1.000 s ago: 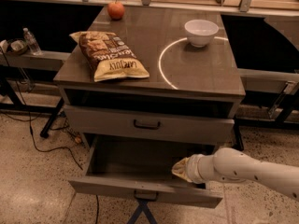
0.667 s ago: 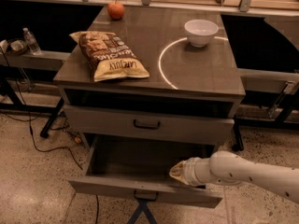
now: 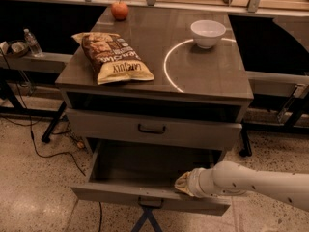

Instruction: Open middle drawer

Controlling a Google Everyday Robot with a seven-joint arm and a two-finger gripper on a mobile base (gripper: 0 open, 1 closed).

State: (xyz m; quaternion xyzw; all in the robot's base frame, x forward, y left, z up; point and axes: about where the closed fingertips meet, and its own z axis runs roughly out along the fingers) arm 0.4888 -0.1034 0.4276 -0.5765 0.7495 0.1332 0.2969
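Note:
The middle drawer (image 3: 120,193) is a grey metal drawer with a small black bar handle (image 3: 150,202). It stands pulled out, and its deep grey box looks empty. The uppermost drawer (image 3: 111,124) above it is closed. The lowest drawer is hidden under the open one. My gripper (image 3: 182,184) is at the end of the white arm (image 3: 260,181), which comes in from the right. It sits at the top of the middle drawer's front panel, right of the handle, and its tip reaches just inside the box.
On the cabinet top lie a chip bag (image 3: 113,57), a white bowl (image 3: 207,33) and an apple (image 3: 119,9). A water bottle (image 3: 33,43) stands on a low shelf at left. Cables (image 3: 43,149) trail on the speckled floor. A blue tape cross (image 3: 147,221) is on the floor below the open drawer.
My gripper has moved slightly down at the middle drawer's front edge. The drawer stays about as far out as before.

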